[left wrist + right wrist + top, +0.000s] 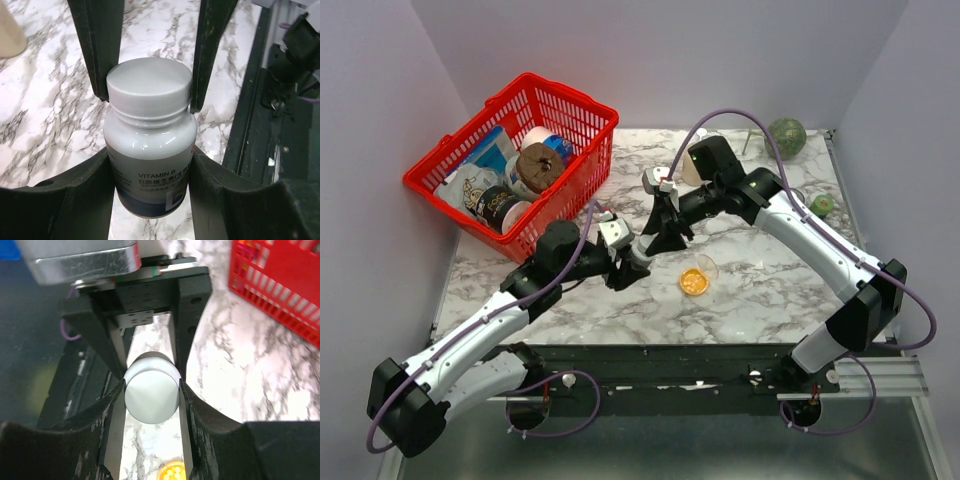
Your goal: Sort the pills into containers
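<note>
A small white pill bottle (pixel 150 165) with a white cap (pixel 150 85) and a dark label band hangs above the marble table, gripped from both ends. My left gripper (pixel 150 172) is shut on its body. My right gripper (pixel 151 390) is shut on the cap (pixel 151 395), and its dark fingers (pixel 102 50) flank the cap in the left wrist view. In the top view both grippers, left (pixel 623 268) and right (pixel 657 238), meet at the bottle (pixel 640 252) mid-table. The pale yellow pills (pixel 693 282) lie in a shallow orange dish (pixel 684 289) just to the right, and they show again as pills (pixel 172 472).
A red basket (pixel 585 110) full of groceries stands at the back left. A clear round piece (pixel 709 266) lies beside the dish. A beige bottle (pixel 10 30) stands behind the right arm. A green ball (pixel 786 135) and a small green object (pixel 822 205) lie at the back right.
</note>
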